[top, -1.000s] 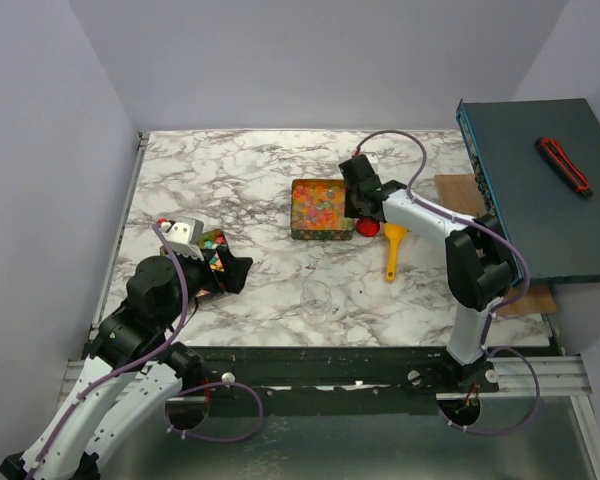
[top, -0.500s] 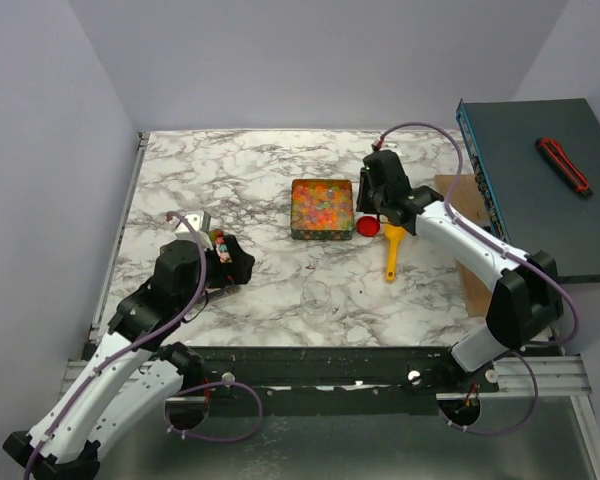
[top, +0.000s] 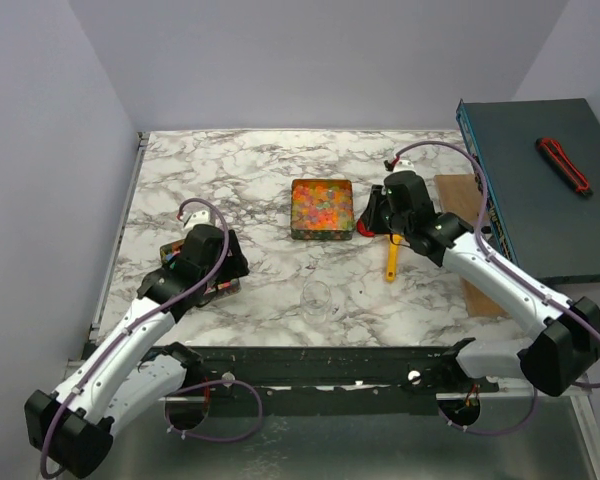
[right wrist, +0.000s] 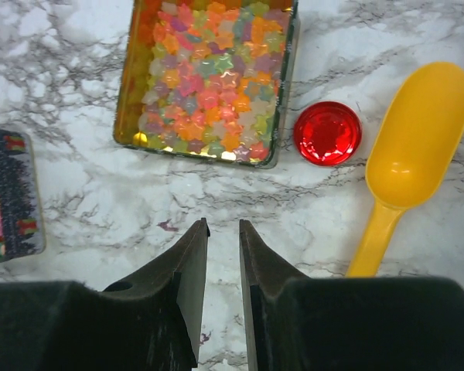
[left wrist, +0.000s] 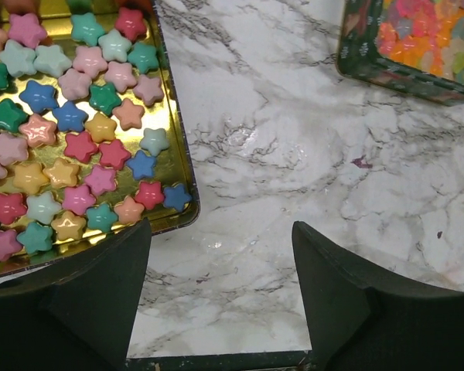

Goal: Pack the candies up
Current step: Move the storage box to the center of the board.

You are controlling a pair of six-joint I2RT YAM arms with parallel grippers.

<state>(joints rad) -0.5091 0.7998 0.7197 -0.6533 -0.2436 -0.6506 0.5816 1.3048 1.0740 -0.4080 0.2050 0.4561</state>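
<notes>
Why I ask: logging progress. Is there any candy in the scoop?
No, the scoop lies with its bowl bare, beside the red cap.

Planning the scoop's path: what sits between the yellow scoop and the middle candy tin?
A round red cap lies between the scoop and the tin. The right wrist view shows it best.
</notes>
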